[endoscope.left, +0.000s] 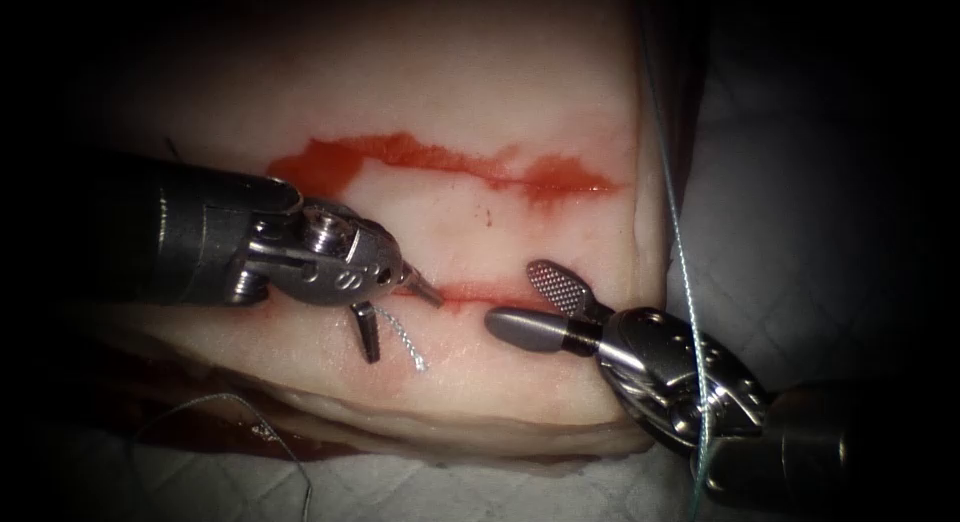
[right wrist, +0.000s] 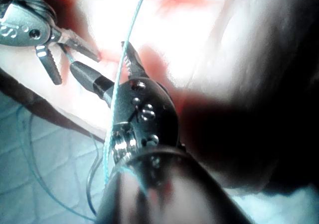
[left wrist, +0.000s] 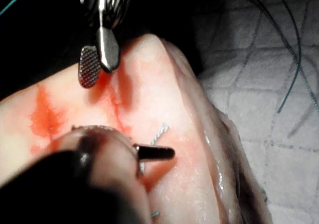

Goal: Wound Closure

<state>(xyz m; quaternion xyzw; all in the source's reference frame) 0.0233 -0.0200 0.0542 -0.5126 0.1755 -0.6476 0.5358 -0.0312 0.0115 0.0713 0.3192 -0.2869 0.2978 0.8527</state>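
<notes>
L tool (endoscope.left: 400, 307): jaws gaping wide over cut (endoscope.left: 470, 294), gripping nothing. R tool (endoscope.left: 535, 302): likewise, thread (endoscope.left: 680, 242) draping across its wrist.

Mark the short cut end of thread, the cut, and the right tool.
cut end of thread (endoscope.left: 408, 344): endoscope view, mid-strand.
cut (endoscope.left: 480, 293): endoscope view, red line between the tools.
right tool (endoscope.left: 535, 304): endoscope view, between its open tips.
</notes>
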